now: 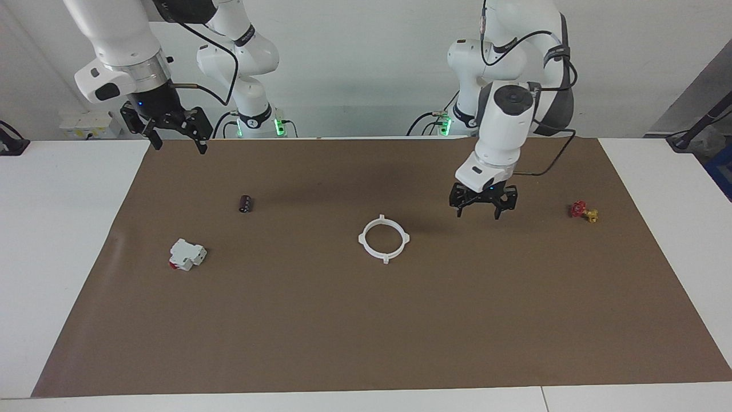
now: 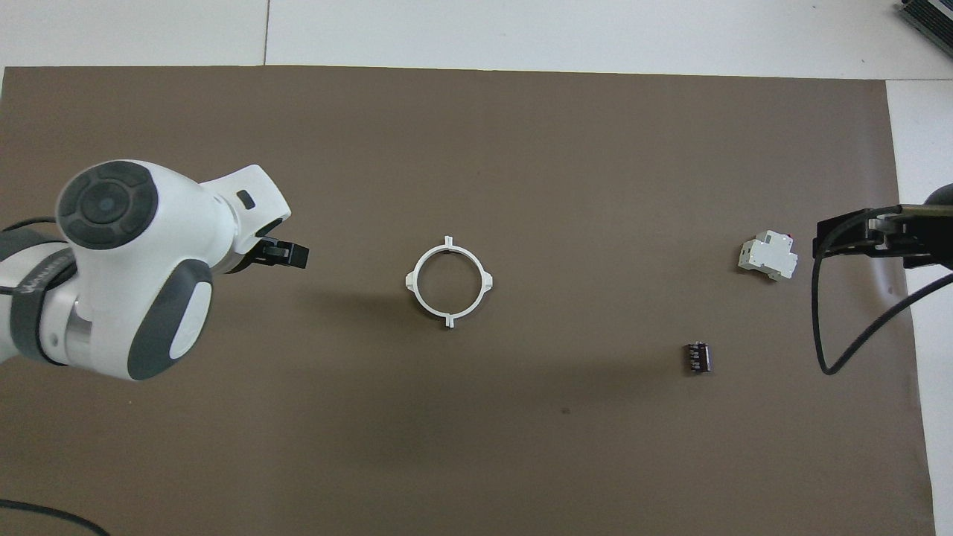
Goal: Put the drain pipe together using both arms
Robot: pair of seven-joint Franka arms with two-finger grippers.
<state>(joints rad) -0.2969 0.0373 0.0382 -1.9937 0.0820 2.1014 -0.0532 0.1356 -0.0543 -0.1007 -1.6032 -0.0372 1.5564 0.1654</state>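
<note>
The drain pipe [image 1: 385, 257] lies flat in the middle of the brown mat as one closed white ring with four small tabs; it also shows in the overhead view [image 2: 411, 281]. My left gripper [image 1: 477, 215] hangs open and empty well above the mat, beside the ring toward the left arm's end of the table, apart from it. In the overhead view the left arm covers most of it and only one dark finger [image 2: 290, 255] shows. My right gripper [image 1: 178, 144] is open and empty, raised high over the mat's edge at the right arm's end; it also shows in the overhead view [image 2: 849, 237].
A white boxy block with a red end [image 1: 187, 254] [image 2: 767, 257] and a small dark cylinder [image 1: 246, 203] [image 2: 697, 357] lie toward the right arm's end. A small red and yellow valve [image 1: 583, 212] lies toward the left arm's end. The brown mat [image 1: 366, 332] covers the table.
</note>
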